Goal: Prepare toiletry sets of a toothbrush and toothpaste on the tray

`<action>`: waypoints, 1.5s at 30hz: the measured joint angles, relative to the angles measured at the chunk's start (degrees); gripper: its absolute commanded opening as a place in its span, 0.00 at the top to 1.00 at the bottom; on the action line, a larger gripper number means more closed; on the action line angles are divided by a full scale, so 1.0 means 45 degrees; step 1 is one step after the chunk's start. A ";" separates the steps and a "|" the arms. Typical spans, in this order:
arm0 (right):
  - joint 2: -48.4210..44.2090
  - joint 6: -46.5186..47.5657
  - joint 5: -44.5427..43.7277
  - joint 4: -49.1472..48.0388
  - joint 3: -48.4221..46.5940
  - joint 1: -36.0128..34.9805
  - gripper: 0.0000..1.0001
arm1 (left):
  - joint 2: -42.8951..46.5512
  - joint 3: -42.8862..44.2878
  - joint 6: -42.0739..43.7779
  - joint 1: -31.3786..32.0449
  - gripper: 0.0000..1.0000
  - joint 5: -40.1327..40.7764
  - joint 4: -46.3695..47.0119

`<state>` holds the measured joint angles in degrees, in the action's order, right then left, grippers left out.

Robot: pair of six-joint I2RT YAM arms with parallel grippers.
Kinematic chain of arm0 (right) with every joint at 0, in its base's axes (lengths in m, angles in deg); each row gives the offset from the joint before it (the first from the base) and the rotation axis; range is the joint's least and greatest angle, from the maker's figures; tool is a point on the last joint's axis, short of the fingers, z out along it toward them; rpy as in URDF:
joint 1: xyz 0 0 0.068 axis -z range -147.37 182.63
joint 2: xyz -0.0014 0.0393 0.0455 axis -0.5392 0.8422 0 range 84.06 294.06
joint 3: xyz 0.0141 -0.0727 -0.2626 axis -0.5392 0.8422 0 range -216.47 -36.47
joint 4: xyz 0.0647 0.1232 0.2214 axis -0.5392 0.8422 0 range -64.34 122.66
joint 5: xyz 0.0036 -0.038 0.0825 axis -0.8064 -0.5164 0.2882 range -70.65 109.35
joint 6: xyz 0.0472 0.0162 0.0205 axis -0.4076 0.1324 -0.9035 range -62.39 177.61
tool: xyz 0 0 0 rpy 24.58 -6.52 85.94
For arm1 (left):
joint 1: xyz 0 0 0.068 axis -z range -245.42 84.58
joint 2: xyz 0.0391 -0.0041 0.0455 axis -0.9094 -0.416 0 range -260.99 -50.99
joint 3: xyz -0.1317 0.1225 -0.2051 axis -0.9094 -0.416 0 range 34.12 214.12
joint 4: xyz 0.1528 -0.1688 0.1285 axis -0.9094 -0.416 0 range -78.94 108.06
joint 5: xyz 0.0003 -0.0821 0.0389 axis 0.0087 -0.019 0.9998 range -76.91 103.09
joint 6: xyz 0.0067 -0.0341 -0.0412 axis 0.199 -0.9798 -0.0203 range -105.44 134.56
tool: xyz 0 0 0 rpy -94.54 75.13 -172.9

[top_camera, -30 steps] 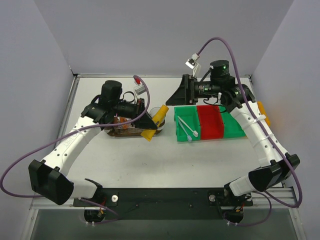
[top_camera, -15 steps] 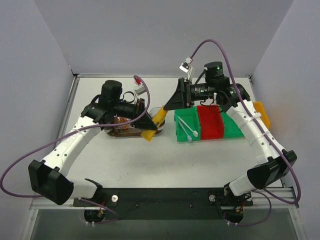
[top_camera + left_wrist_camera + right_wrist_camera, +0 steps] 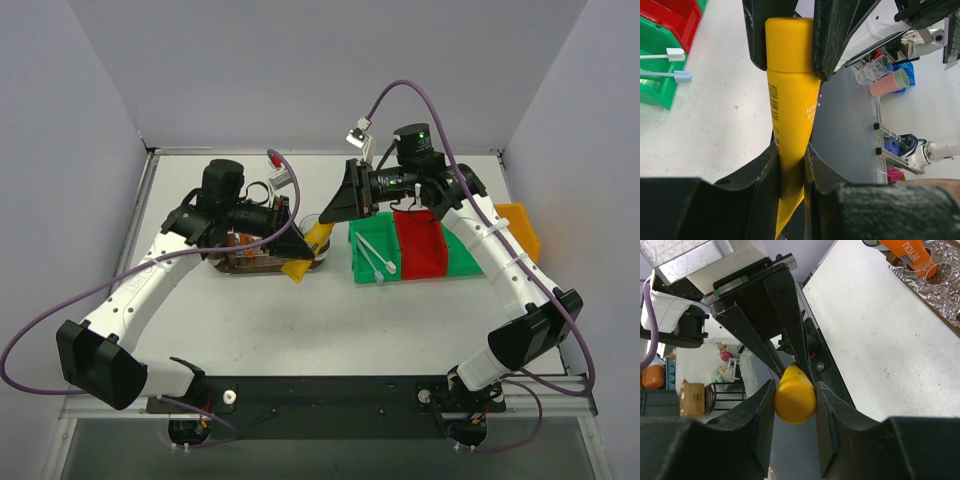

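A yellow toothpaste tube (image 3: 311, 246) hangs in the air between both arms, just right of the dark brown tray (image 3: 245, 264). My left gripper (image 3: 299, 254) is shut on its flat tail end (image 3: 791, 150). My right gripper (image 3: 326, 216) has its jaws pressed against both sides of the round cap (image 3: 795, 401). The left wrist view shows the right fingers (image 3: 840, 35) flanking the cap. A white and a light blue toothbrush lie in the green bin (image 3: 362, 228). An orange toothpaste tube (image 3: 904, 249) stands in a clear cup on the tray (image 3: 949, 321).
A red bin (image 3: 420, 250) and a second green bin (image 3: 466, 255) stand in a row right of the toothbrush bin. A yellow bin (image 3: 518, 226) sits at the far right. Clear cups (image 3: 262, 252) crowd the tray under the left wrist.
The right arm has swung left from above the bins to the tube's cap, and its jaws have narrowed onto it. The left arm and the tube have stayed still.
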<state>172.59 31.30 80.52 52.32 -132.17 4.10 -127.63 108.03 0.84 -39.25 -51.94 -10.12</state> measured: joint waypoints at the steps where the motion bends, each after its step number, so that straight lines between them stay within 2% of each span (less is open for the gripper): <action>1: 0.0000 -0.0010 -0.0015 0.0005 0.0000 0.0000 0.94 | 0.0000 0.0000 0.0000 0.0000 0.87 0.0005 0.0000; 5: 0.0000 0.0005 -0.0034 0.0000 -0.0005 0.0000 0.97 | 0.0000 0.0029 -0.0010 0.0000 0.73 0.0107 -0.0024; 6: 0.0000 0.0005 -0.0068 0.0005 -0.0024 0.0000 0.98 | 0.0000 0.0039 -0.0015 0.0005 0.56 0.0165 -0.0024; 7: 0.0005 0.0005 -0.0117 0.0010 -0.0058 0.0010 1.00 | 0.0000 0.0063 -0.0029 0.0010 0.46 0.0272 -0.0024; 9: 0.0005 -0.0005 -0.0257 0.0034 -0.0117 0.0087 1.00 | 0.0000 0.0136 -0.0078 0.0010 0.34 0.0631 0.0087; 10: -0.0005 -0.0010 -0.0364 0.0044 -0.0131 0.0165 1.00 | 0.0000 0.0180 -0.0146 -0.0010 0.29 0.0869 0.0204; 12: -0.0044 -0.0087 -0.0597 0.0039 -0.0131 0.0325 1.00 | 0.0010 0.0238 -0.0330 -0.0117 0.28 0.1277 0.0505; 13: -0.0102 -0.0160 -0.0748 -0.0029 -0.0107 0.0515 1.00 | 0.0029 0.0253 -0.0495 -0.0209 0.22 0.1491 0.0733; 18: -0.1200 -0.1146 -0.1462 -0.1535 0.1030 0.1758 1.00 | 0.0369 0.0223 -0.2142 -0.1302 0.21 0.2608 0.2764; 21: -0.2157 -0.2098 -0.1826 -0.3162 0.1982 0.2098 1.00 | 0.0690 0.0141 -0.3483 -0.1977 0.21 0.3123 0.4396; 25: -0.3065 -0.3803 -0.2220 -0.6246 0.3075 0.2089 1.00 | 0.0976 -0.0053 -0.5688 -0.2229 0.21 0.3750 0.6645; 30: -0.3240 -0.5600 -0.2948 -0.9724 0.3657 0.2069 1.00 | 0.1175 -0.0554 -0.7883 -0.2220 0.20 0.4124 0.8539; 39: -0.2730 -0.6902 -0.3517 -1.2424 0.3521 0.1627 1.00 | 0.1462 -0.1987 -1.0608 -0.2220 0.21 0.4235 1.1623; 45: -0.2380 -0.7242 -0.3531 -1.2696 0.3555 0.1239 1.00 | 0.1452 -0.2132 -1.1657 -0.2220 0.34 0.4430 1.2837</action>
<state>161.88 -1.29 64.63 -4.82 -116.17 9.67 -121.09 98.43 -51.62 -49.24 -32.01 47.64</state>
